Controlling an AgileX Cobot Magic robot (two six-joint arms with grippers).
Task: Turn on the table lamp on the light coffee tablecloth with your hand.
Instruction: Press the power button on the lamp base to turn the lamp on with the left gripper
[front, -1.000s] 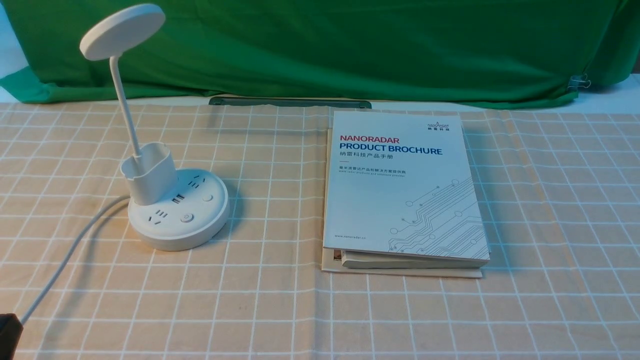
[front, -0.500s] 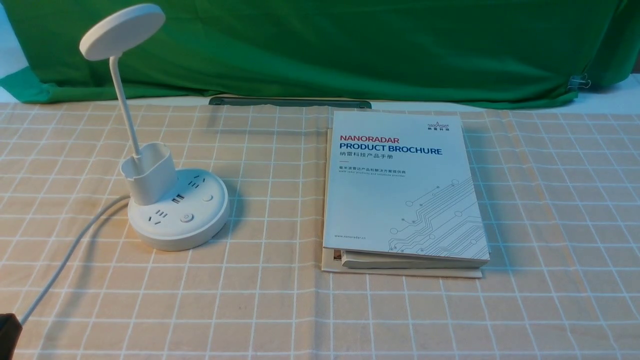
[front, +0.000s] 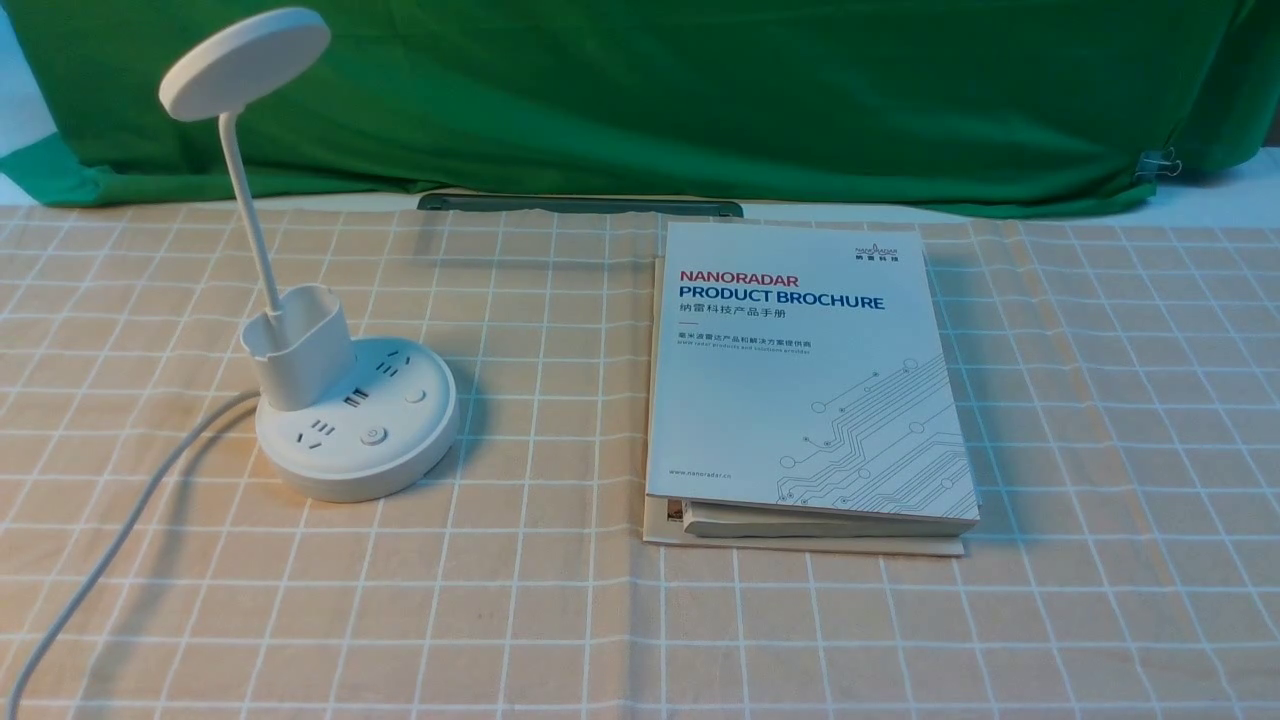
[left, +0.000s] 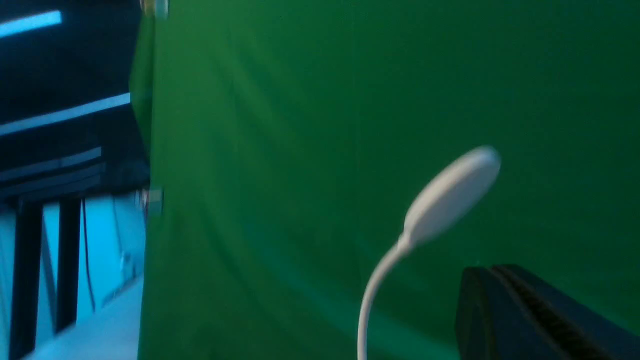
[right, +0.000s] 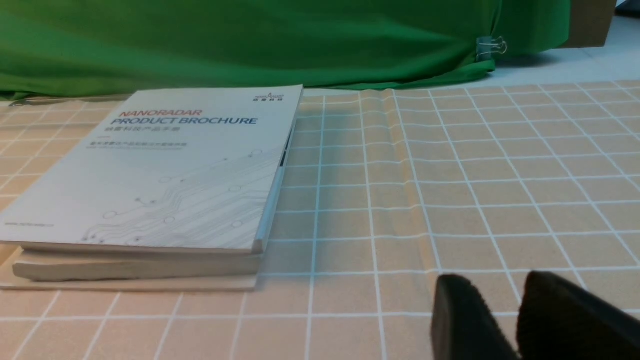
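The white table lamp (front: 355, 440) stands at the left of the light coffee tablecloth (front: 560, 620), with its disc head (front: 245, 62) unlit, its pen cup behind two round buttons (front: 374, 436), and its cord (front: 110, 540) running to the near left edge. Neither hand shows in the front view. In the blurred left wrist view, my left gripper (left: 492, 270) has its dark fingers pressed together, empty, raised beside the lamp head (left: 452, 195). My right gripper (right: 495, 282) hovers low over the tablecloth (right: 475, 175), empty, with a narrow gap between its fingertips.
A white product brochure on a stack of books (front: 810, 380) lies right of the lamp; it also shows in the right wrist view (right: 160, 170). A green cloth backdrop (front: 700, 90) closes the far side, with a dark bar (front: 580, 205) at its foot.
The dark tip of my left arm at the front view's bottom left corner has gone out of that view. The lamp and books have not moved.
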